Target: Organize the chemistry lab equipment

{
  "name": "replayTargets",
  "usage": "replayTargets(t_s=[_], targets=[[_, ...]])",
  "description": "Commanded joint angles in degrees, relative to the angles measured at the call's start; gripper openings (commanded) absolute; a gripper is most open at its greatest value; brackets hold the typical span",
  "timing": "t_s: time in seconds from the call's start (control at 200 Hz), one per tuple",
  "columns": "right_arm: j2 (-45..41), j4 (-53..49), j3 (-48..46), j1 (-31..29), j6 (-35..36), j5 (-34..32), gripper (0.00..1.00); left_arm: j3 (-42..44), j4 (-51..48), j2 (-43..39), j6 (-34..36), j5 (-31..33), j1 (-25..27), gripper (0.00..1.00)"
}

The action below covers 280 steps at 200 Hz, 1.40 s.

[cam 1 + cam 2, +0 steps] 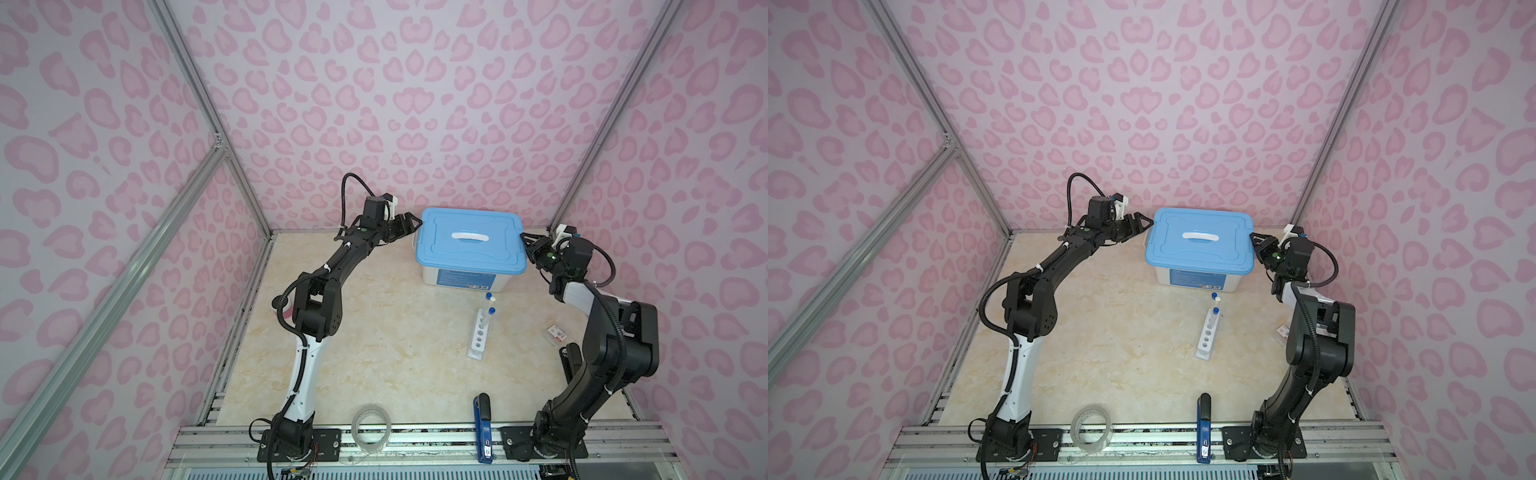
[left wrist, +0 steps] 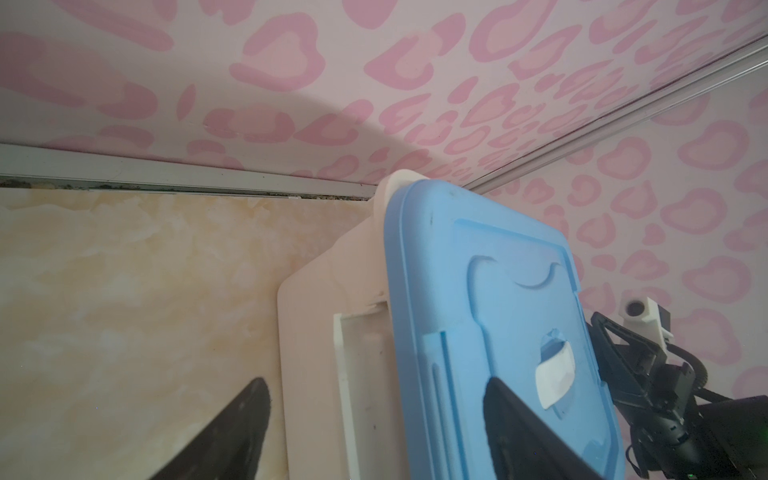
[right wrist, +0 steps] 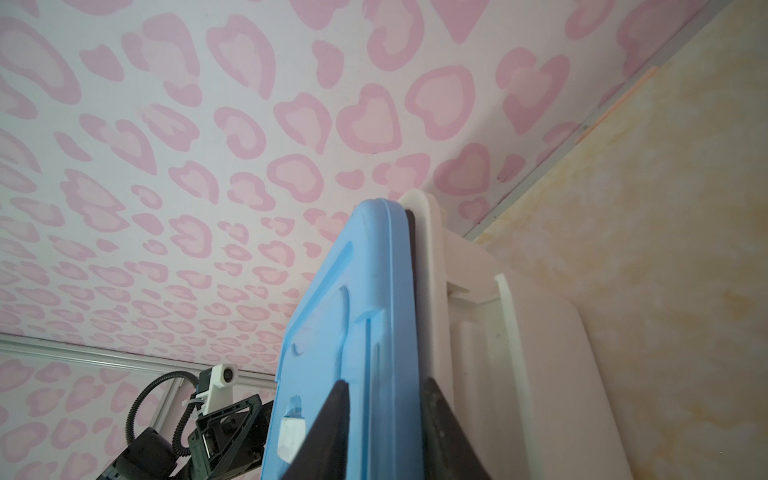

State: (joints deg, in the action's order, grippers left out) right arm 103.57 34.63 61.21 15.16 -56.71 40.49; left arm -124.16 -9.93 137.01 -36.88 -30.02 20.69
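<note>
- Left gripper (image 1: 413, 222) stands spread wide at the left end of the blue-lidded box (image 1: 498, 249). One finger is over the lid, the other out over the worktop (image 1: 374, 332), and it holds nothing.
- Right gripper (image 3: 386, 380) sits at the box's right end, jaws narrow on either side of the lid's rim; whether they press it I cannot tell.
- Box rests at the worktop's far edge, toward the far right corner, lid on.
- White rack (image 1: 478, 338) lies right of the middle, between box and near edge, with one blue-capped test tube (image 1: 488, 321) in its far hole. Two more caps show just beyond, too small to place.
- Step in hand, as I judge it: opening the box so the equipment can go in.
- Next move calls for both lid ends freed evenly; a one-sided lift would likely tilt it.
</note>
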Motion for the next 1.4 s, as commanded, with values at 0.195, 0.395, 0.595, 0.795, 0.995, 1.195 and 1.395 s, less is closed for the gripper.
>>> replayTargets(t_s=[0.195, 0.395, 0.595, 0.795, 0.995, 1.195, 1.395], targets=[[-1.2, -15.8, 4.8, -0.5, 13.1, -3.5, 0.35, -2.3, -0.7, -8.4, 1.1, -0.4, 0.0, 0.83], [-1.1, -27.1, 10.1, -0.9, 21.1, -7.1, 0.42, -3.8, -2.1, -8.6, 2.4, 0.3, 0.0, 0.83], [-2.0, -33.5, 13.2, -2.1, 27.2, -9.3, 0.45, -3.5, -3.1, -10.3, 4.9, 1.7, 0.1, 0.83], [-2.7, -35.4, 15.4, -2.4, 29.9, -7.2, 0.50, -3.4, -3.9, -11.8, 6.6, 1.9, 0.0, 0.83], [-4.5, -41.6, 16.9, -4.9, 37.4, -11.0, 0.58, 4.7, -2.6, -16.9, 10.1, 4.2, 0.8, 0.83], [-4.2, -50.1, 21.3, -8.8, 44.2, -18.1, 0.58, 7.0, -4.0, -18.3, 13.0, 5.6, 1.3, 0.82], [-3.2, -53.0, 23.2, -9.6, 45.1, -20.2, 0.57, 8.1, -4.2, -19.3, 14.2, 7.0, 1.1, 0.83]])
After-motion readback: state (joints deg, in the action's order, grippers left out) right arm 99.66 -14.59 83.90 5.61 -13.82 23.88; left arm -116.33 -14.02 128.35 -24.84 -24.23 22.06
